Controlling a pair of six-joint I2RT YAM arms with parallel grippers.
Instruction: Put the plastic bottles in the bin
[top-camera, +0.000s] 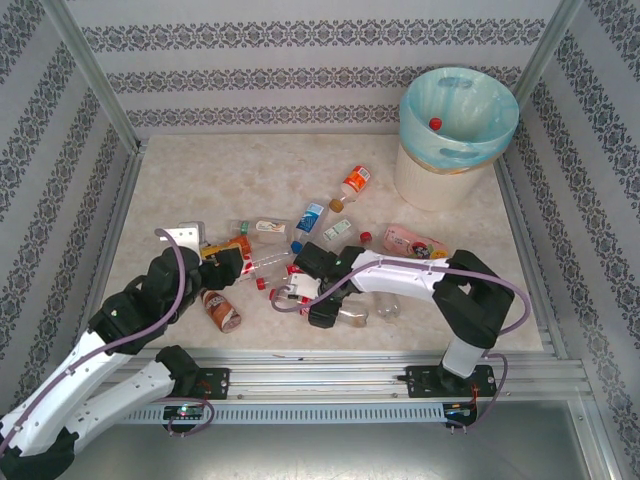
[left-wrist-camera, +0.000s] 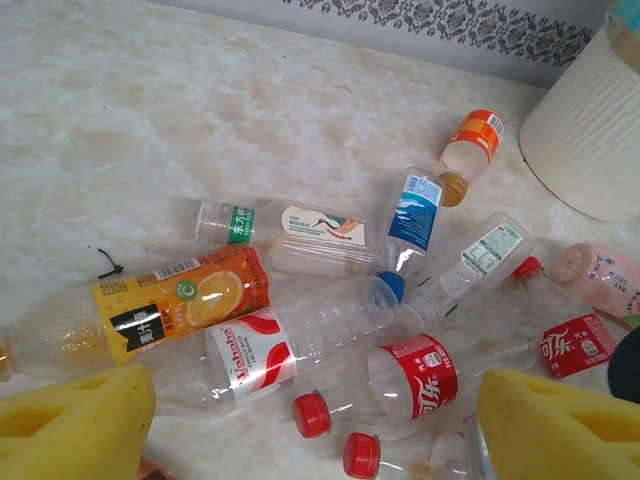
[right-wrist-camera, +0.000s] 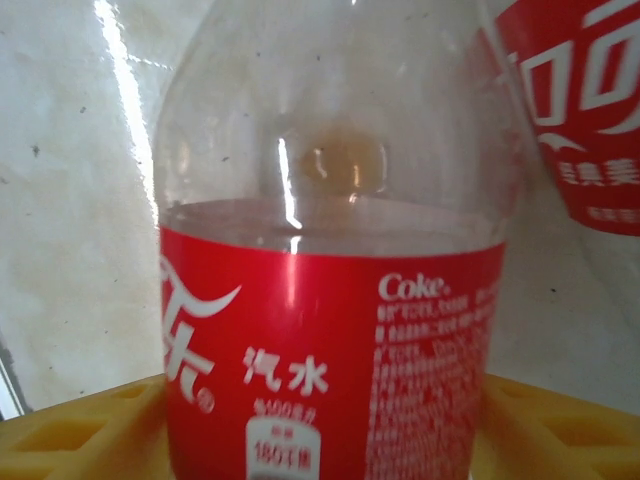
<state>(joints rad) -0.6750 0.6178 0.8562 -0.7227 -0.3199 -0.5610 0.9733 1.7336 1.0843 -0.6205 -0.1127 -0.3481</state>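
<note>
Firmly at the label, then up and over to the bin

Right claw has its yellow pads closing on both sides of a Coke bottle. It is about to pinch the bottle across the red label, with the clear shoulder pointing away from the wrist. That hold looks set to be towards one end, so I judge the bottle may swing. A straight lift before any sideways travel should free it from the red-labelled neighbour lying just to its right.

From above, this claw sits in the near part of the heap of plastic bottles, so rising clear first should avoid dragging others along. Left claw hangs spread wide over the left of the heap, gripping nothing, with an orange juice bottle just beyond its left pad. It is best held aside.

The bin stands at the far right corner of the surface, well apart from the heap. Its rim is high, so carry above it and release over the middle of the bag.
</note>
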